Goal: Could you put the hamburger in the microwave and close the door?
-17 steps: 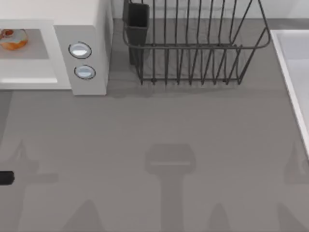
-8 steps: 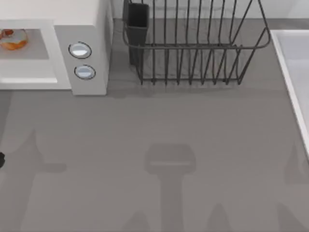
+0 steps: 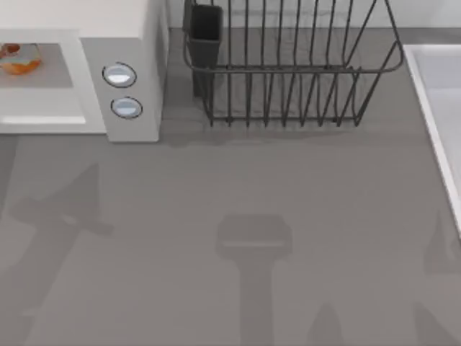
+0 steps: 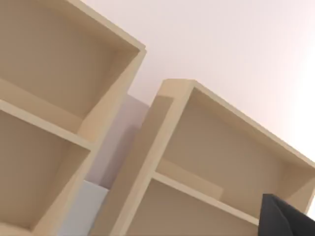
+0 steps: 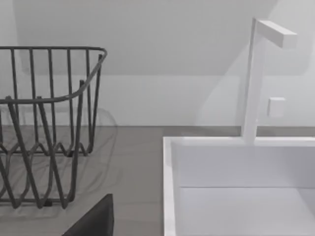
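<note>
- Shifted since a second earlier: left arm's shadow (image 3: 63, 209) on the tabletop (image 3: 302, 173), which had lain low at the left and now reached up toward the microwave (image 3: 108, 21); every other item had kept its place.
- Hamburger (image 3: 16, 59): orange-and-tan, resting on the grey floor inside the microwave cavity, at the far left of the top view, partly cut by the picture's edge.
- Microwave: white box at the back left of the tabletop, with a grey panel and two round knobs (image 3: 119, 74) facing forward; the cavity lay open to view.
- Door: judged still open, since the cavity was exposed; its exact position could not be told.
- Left end effector (image 4: 288, 217): a dark corner of it in the left wrist view, which looked up at tan wall shelves (image 4: 59, 98); apart or together could not be told.
- Right end effector (image 5: 93, 220): a dark corner of it in the right wrist view, near the black wire dish rack (image 3: 288, 72) and the white sink (image 3: 441, 101); state could not be told; arm judged idle.
- Progress: placing done, by the look of it; closing the door remained, likely the left arm's job.
</note>
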Robot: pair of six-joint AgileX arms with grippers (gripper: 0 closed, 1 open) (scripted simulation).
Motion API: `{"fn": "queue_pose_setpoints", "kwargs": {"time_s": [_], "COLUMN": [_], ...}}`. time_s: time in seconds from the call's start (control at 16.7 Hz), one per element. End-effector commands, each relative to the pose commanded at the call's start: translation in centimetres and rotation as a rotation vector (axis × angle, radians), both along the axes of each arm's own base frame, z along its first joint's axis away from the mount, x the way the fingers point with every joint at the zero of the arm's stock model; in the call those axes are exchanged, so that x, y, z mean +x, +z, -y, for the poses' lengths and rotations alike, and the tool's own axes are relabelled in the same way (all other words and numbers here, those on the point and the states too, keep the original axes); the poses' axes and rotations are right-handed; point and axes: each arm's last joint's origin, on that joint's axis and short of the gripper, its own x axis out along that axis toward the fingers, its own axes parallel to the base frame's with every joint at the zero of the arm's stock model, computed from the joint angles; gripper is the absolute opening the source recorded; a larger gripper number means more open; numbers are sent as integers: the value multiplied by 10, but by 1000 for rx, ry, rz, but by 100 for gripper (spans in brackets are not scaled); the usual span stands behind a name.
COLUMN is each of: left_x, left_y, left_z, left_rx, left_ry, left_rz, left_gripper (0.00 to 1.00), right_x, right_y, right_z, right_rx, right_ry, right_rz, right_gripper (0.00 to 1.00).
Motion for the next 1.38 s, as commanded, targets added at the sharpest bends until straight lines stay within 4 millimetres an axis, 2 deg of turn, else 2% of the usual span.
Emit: {"fn": "queue_pose_setpoints", "kwargs": {"time_s": [0.18,0.3,0.48,0.6,0.72,0.84,0.96,1.08,1.14,1.26,1.38], "left_x": [-39,-66,-97,-105,-99,-78,-44,-2,20,62,97], "left_y": [91,146,210,236,247,242,220,185,163,111,54], "left_z": [-15,-38,-92,-138,-187,-232,-266,-285,-289,-282,-259], "left_rx": [-264,-460,-775,-996,-1222,-1449,-1676,-1902,1901,1672,1462], "left_ry": [-276,-496,-877,-1159,-1456,-1763,-2073,-2379,2385,2101,1826], "left_rz": [93,139,174,173,153,116,68,15,10,37,37], "left_gripper": [0,0,0,0,0,0,0,0,0,0,0], "right_x": [0,0,0,0,0,0,0,0,0,0,0], "right_y": [0,0,0,0,0,0,0,0,0,0,0], "right_z": [0,0,0,0,0,0,0,0,0,0,0], "right_rx": [0,0,0,0,0,0,0,0,0,0,0], "right_ry": [0,0,0,0,0,0,0,0,0,0,0], "right_rz": [0,0,0,0,0,0,0,0,0,0,0], "right_gripper": [100,100,100,100,100,100,100,100,100,100,100]}}
